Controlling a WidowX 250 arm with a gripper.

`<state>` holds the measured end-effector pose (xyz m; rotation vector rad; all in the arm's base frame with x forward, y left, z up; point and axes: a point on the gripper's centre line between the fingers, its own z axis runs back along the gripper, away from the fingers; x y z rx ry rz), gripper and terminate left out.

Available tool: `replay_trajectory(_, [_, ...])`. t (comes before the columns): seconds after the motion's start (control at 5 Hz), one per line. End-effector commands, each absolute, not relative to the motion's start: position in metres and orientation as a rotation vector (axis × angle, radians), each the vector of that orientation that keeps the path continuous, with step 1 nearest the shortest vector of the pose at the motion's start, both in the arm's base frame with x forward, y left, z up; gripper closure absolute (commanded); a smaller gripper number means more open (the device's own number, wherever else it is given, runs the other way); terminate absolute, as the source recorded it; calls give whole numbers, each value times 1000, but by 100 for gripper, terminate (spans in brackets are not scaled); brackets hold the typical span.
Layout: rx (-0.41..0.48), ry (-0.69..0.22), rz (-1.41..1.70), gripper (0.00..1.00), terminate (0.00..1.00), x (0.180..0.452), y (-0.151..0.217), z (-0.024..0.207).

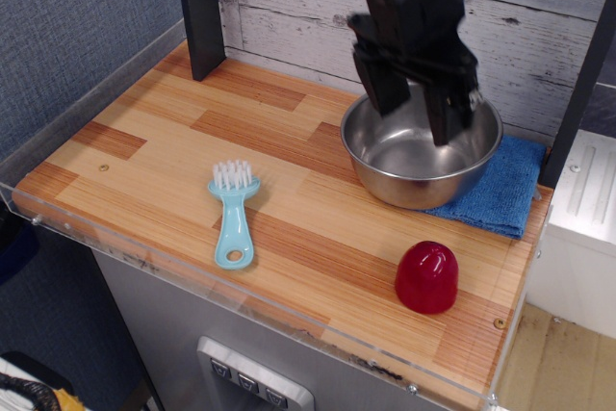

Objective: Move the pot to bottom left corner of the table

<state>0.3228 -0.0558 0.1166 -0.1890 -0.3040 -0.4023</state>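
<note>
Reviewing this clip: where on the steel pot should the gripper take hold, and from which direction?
Grip the pot's thin rim from straight above, one finger inside and one outside the wall. It has no handles and looks too wide to span. The open gripper hangs over it; the near-left rim seems clearest, away from the blue cloth.

The pot [421, 154] sits at the table's [144, 151] far right, partly on a blue cloth [500, 194]; the gripper [416, 111] hangs over the pot, jaws apart; a brush [233, 211] lies left of the pot; a red dome [426, 276] stands nearer than the pot.
</note>
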Motion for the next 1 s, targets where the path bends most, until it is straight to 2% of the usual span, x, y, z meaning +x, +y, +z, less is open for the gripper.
replay_trajectory(0.0, [-181, -404, -263, 0, 0, 300, -20, 191])
replay_trajectory(0.4, [-177, -442, -121, 0, 0, 285, 12, 215])
replay_trajectory(0.6, [-177, -442, -121, 0, 0, 285, 12, 215])
replay_trajectory(0.8, [-177, -442, -121, 0, 100, 285, 12, 215])
